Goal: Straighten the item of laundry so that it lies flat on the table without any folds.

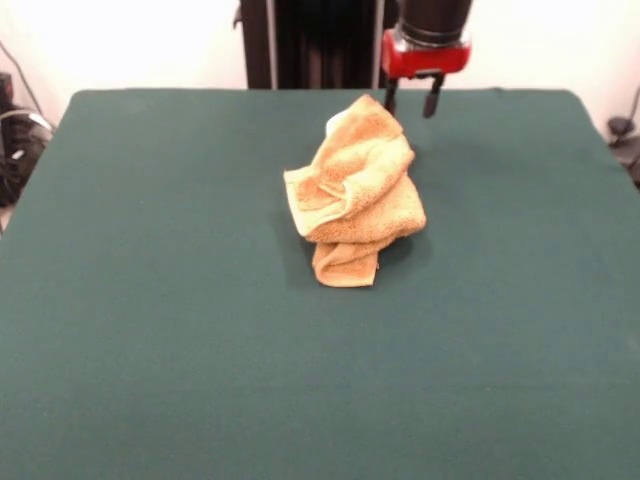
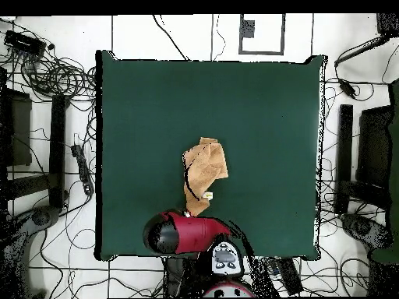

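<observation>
Front view shows our orange towel [image 1: 357,193] lying in a crumpled heap a bit above the middle of the frame, on the green tabletop [image 1: 150,330]. It is folded over itself many times, so none of it lies flat yet. Our hand [image 1: 411,98] hangs at the top of the frame, just past the towel's upper corner. Its two dark fingers [image 1: 433,97] point down with a wide gap between them, and they hold nothing. In the overhead view the towel [image 2: 204,173] sits just above our red arm [image 2: 187,231]. We think we are at the very start: getting ready to grab. Next we need to go down, pinch an edge or corner, and pull it out to open the folds.
</observation>
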Robot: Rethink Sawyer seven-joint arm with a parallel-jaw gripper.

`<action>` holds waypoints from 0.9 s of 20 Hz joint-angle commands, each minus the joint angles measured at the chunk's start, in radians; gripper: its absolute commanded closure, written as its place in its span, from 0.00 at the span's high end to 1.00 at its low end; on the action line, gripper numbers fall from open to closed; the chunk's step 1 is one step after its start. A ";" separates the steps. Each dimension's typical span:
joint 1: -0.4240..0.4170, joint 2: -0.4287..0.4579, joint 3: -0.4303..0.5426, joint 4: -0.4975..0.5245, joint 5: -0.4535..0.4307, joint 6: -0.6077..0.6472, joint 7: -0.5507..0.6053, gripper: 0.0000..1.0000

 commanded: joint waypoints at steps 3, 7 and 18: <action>0.014 -0.096 0.006 -0.235 0.005 0.295 0.070 1.00; 0.031 -0.185 -0.016 -0.244 0.006 0.450 0.095 1.00; 0.029 0.023 -0.030 -0.215 -0.082 0.195 0.169 1.00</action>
